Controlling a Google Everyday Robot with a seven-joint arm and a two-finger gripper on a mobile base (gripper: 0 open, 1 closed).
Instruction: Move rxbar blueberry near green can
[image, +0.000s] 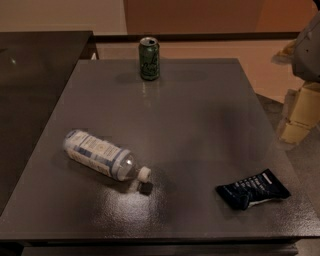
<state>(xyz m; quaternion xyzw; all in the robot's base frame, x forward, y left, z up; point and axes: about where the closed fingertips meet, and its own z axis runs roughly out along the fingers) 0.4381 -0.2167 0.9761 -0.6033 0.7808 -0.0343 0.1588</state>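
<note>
The rxbar blueberry (253, 189) is a dark navy crinkled wrapper with white lettering, lying flat near the table's front right corner. The green can (149, 58) stands upright at the middle of the table's far edge, with a silver top and pale script. My gripper (300, 115) shows as pale blocks at the right edge of the view, under a grey arm part (309, 47). It is beyond the table's right side, above and to the right of the bar, and far from the can. It holds nothing that I can see.
A clear plastic bottle (102, 156) with a white-blue label and a white cap lies on its side at the front left of the grey table (190, 125). A darker table (35, 75) adjoins on the left. The floor lies beyond the right edge.
</note>
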